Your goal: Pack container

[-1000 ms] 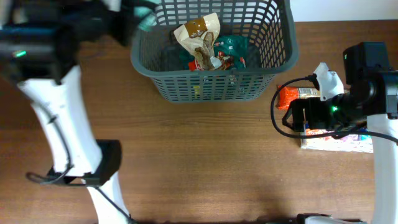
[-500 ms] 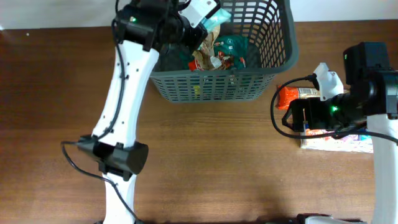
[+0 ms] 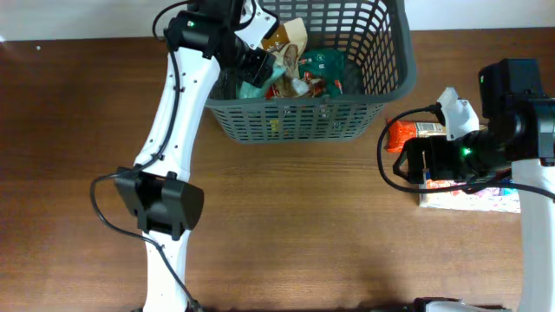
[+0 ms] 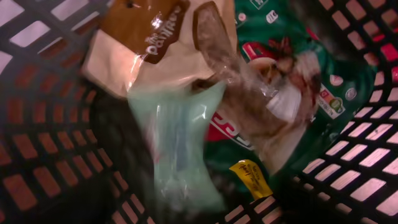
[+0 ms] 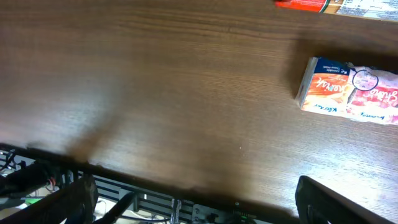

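The container (image 3: 381,87), a dark grey lattice basket, stands at the table's far edge. Inside lie a beige-and-brown packet (image 3: 290,39) and a green packet (image 3: 328,62). My left gripper (image 3: 251,62) reaches in over the basket's left side and is open. A pale green packet (image 3: 254,88) lies loose just below it. In the left wrist view that packet (image 4: 177,137) is blurred, with no fingers on it, beside the green packet (image 4: 292,68). My right gripper (image 3: 414,160) hovers open over bare table at the right, its fingers (image 5: 74,199) wide apart.
A red-orange packet (image 3: 406,132) lies beside the right gripper, and a white-and-pink packet (image 3: 473,198) lies partly under the right arm. In the right wrist view the same packet (image 5: 348,90) sits on the wood, with the table's front edge (image 5: 186,186) below.
The left arm swung over the basket carrying the pale green packet, then lowered to the left side. The packet has left its jaws and dropped inside. The right arm has not moved.
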### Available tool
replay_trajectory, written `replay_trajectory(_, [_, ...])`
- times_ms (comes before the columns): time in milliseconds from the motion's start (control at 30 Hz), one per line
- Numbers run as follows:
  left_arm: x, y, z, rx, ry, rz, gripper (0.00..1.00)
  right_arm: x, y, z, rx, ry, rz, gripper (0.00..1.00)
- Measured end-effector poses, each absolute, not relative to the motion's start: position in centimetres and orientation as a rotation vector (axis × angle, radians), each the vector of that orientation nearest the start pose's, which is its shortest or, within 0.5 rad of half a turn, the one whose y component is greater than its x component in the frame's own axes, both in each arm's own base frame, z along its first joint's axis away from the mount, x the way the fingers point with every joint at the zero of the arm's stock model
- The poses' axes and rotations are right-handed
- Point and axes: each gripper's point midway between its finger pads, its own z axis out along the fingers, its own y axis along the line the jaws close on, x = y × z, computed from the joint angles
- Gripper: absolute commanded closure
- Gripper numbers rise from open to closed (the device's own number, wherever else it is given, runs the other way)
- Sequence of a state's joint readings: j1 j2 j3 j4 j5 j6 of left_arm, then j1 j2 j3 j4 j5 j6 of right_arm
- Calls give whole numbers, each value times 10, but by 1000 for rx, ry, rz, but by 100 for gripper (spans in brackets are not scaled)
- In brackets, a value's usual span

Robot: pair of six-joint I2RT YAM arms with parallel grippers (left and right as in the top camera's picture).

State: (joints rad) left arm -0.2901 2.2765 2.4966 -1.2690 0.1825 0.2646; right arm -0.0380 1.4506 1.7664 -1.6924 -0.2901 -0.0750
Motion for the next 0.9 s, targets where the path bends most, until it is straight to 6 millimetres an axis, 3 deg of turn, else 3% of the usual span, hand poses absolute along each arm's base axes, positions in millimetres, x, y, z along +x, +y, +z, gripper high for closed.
replay_trajectory(167, [503, -180, 228, 737, 2503, -230, 0, 251, 40, 275, -95, 2902, 407, 1])
replay_trajectory(333, [498, -165, 292, 676, 2393, -140, 0, 264, 39, 278, -105, 2848, 395, 1])
replay_trajectory(533, [446, -137, 382, 604, 2261, -56, 1, 277, 39, 281, -116, 2790, 382, 1])
replay_trajectory(700, [397, -107, 445, 524, 2144, 28, 1, 287, 36, 285, -119, 2750, 352, 1])
replay_trajectory(800, [376, -89, 466, 471, 2109, 48, 1, 286, 27, 292, -108, 2746, 280, 1])
replay_trajectory(900, [356, -61, 480, 390, 2101, 87, 1, 284, 18, 313, -88, 2704, 201, 1])
